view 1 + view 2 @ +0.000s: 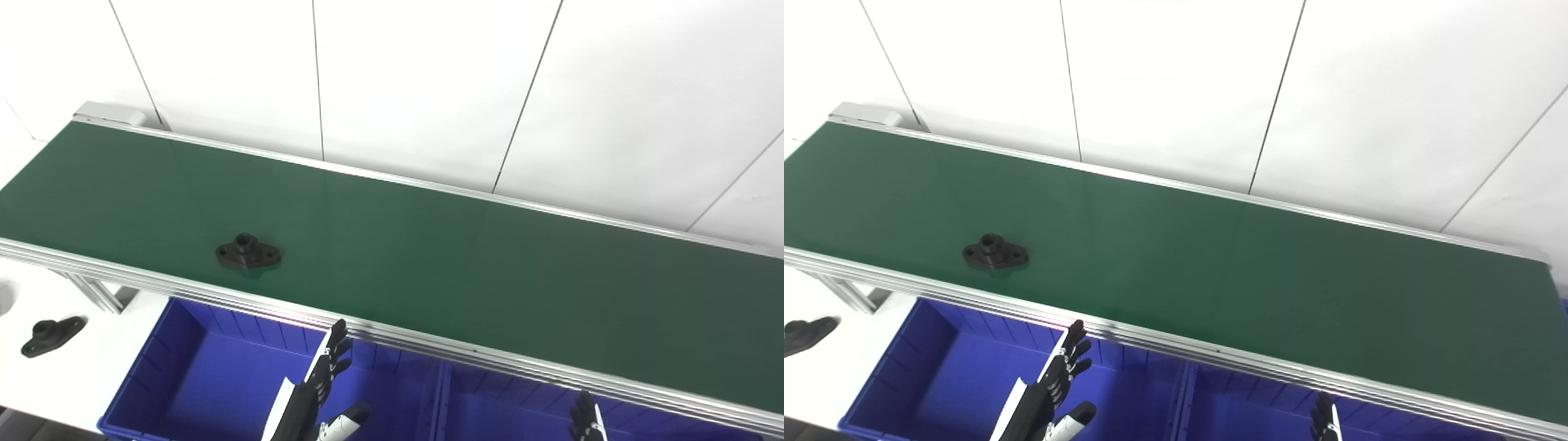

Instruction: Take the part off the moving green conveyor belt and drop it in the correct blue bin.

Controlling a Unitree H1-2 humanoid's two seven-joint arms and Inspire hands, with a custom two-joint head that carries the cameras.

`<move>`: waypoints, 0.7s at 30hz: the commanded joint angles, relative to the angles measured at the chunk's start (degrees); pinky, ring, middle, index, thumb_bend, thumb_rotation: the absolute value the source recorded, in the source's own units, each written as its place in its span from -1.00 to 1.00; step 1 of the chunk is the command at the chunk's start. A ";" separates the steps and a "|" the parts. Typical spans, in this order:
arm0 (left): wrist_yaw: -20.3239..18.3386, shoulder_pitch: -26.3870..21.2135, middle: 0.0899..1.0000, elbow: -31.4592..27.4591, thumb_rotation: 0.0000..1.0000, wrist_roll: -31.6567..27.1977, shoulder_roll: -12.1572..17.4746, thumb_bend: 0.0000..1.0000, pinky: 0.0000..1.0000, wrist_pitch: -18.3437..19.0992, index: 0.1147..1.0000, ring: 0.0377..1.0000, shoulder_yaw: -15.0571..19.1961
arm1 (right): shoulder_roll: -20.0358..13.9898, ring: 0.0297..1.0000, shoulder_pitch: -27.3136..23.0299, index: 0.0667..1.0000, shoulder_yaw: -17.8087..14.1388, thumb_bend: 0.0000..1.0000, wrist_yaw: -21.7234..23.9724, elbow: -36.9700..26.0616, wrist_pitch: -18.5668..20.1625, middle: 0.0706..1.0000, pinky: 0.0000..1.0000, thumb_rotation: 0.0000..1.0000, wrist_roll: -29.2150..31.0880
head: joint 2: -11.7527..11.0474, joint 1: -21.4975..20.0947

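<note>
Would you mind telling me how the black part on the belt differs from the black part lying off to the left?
The part on the belt rests on the green conveyor, above the left blue bin; the off-belt part lies on the white surface, lower and farther left. The first lies nearly level in the picture; the second is angled. Both are black flanges with a raised hub.

belt (pixel 429 263) bare around the lone part (pixel 248 252).

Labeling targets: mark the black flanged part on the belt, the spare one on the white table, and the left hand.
black flanged part (pixel 247 252): left eye view, on its raised central hub.
spare flanged part (pixel 51 335): left eye view, on its flat flange.
left hand (pixel 318 386): left eye view, on its extended fingers.
</note>
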 commanded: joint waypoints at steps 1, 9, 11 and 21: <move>0.59 -0.08 1.00 -1.15 0.43 0.54 -0.52 0.39 0.81 -2.19 1.00 0.93 -0.60 | 0.05 1.00 0.11 1.00 -0.27 0.23 0.69 -0.99 -3.52 1.00 1.00 0.79 0.42 | 0.03 -0.09; 0.56 -0.01 1.00 -1.14 0.44 0.56 -0.38 0.42 0.79 -1.99 1.00 0.92 -0.66 | 0.08 1.00 0.03 1.00 -0.27 0.20 0.88 -0.74 -3.52 1.00 1.00 0.77 0.25 | -0.16 -0.35; 0.57 0.02 1.00 -0.97 0.44 0.48 -0.34 0.41 0.79 -2.15 1.00 0.92 -0.72 | 0.07 1.00 0.06 1.00 -0.32 0.21 0.96 -0.56 -3.52 1.00 1.00 0.76 0.39 | -0.59 -0.46; 0.65 -0.50 1.00 0.40 0.42 0.26 -0.51 0.43 0.81 -2.56 1.00 0.93 -0.97 | 0.08 1.00 -0.17 1.00 -0.61 0.08 0.94 0.22 -3.52 1.00 1.00 0.69 0.23 | -2.17 0.05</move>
